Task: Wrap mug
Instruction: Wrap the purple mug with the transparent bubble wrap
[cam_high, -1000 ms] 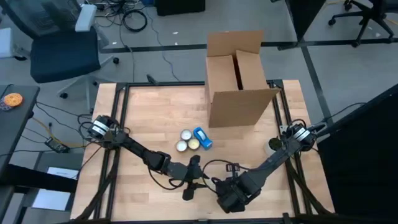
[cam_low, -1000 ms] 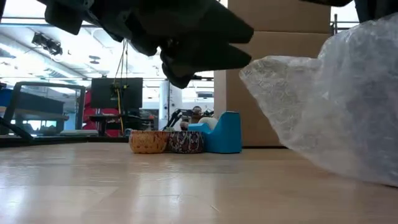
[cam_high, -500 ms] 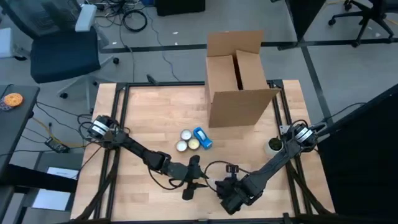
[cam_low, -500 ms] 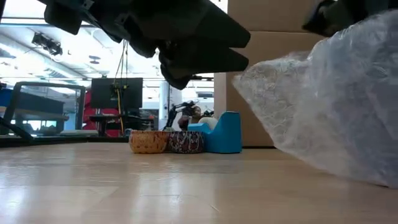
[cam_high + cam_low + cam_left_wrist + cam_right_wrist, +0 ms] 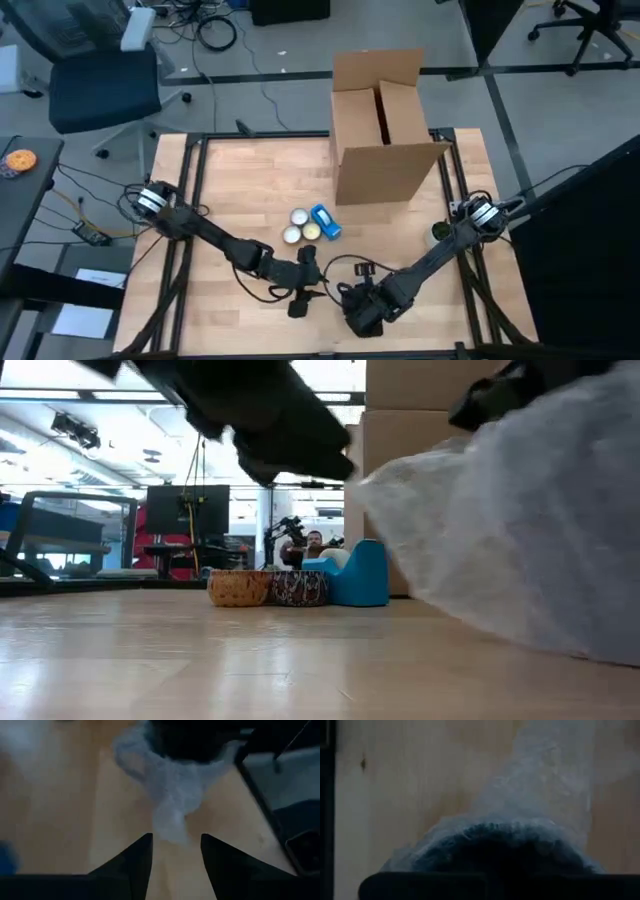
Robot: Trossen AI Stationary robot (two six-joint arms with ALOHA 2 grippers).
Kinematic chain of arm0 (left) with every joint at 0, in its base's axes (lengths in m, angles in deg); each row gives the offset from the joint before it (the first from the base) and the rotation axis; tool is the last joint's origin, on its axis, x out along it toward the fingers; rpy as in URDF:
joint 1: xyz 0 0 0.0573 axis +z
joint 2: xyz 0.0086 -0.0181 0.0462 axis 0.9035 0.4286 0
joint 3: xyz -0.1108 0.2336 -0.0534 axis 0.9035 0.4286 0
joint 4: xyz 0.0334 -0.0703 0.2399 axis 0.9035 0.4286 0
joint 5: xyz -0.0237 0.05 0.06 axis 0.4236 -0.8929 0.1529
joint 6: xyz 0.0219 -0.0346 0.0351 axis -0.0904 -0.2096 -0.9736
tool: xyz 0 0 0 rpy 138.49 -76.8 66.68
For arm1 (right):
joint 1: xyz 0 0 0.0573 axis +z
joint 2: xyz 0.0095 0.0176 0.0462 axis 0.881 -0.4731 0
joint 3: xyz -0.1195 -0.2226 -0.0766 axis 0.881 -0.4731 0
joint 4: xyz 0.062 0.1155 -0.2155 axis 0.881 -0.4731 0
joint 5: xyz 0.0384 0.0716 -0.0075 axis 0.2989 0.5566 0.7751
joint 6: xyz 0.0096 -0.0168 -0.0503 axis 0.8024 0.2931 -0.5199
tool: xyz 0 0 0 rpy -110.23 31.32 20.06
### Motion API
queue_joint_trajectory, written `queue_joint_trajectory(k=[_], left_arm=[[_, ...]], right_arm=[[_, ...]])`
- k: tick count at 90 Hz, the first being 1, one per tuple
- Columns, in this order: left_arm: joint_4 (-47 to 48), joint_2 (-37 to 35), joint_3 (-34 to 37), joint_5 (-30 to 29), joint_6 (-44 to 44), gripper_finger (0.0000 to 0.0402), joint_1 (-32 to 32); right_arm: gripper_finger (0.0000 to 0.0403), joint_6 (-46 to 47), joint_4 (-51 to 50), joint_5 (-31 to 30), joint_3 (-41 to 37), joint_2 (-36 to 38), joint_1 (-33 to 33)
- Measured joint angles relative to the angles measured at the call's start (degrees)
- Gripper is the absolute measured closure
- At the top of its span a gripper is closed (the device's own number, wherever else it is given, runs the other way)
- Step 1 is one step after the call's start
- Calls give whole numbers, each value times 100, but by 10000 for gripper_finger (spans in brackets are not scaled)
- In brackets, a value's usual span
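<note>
A sheet of bubble wrap (image 5: 520, 520) is seen filling the right half of the low view, bunched and lifted off the wooden table (image 5: 230, 190) near the lower centre of the overhead frame. It is draped over the right gripper (image 5: 362, 308), whose wrist camera is partly veiled by the film; whether that gripper is spread or pinched cannot be told. The left gripper (image 5: 176, 851) is held spread, its two dark fingers (image 5: 134, 862) parted just short of a trailing tail of the wrap, not yet touching it.

No mug can be made out with certainty. A blue holder (image 5: 358, 573) and three small round tins (image 5: 297, 226) are grouped at the middle of the table, in front of an open cardboard box (image 5: 385, 130) in the upper centre.

The wrap is judged light, soft and springy, likely to slip or unfurl if pinched thinly; a gathered fold or the hanging tail is judged the best place to be gripped. A mug, by contrast, would be hard, smooth and breakable.
</note>
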Motion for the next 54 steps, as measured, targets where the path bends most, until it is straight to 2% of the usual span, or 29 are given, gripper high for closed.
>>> queue_joint_trajectory(k=[20, 30, 38, 54], left_arm=[[1785, -946, -258, -275, 158, 249, -220], [2335, -1328, -261, -802, 332, 249, -443], [2726, -1556, -261, -1290, 487, 249, -600], [3261, -1798, -262, -1902, 788, 249, -787]], right_arm=[[403, -72, -104, 834, -73, 2, -316], [403, -235, -80, 1186, -55, 2, -517], [403, -539, 4, 918, 94, -10, -615], [403, -1243, 363, -308, 445, -77, -697]])
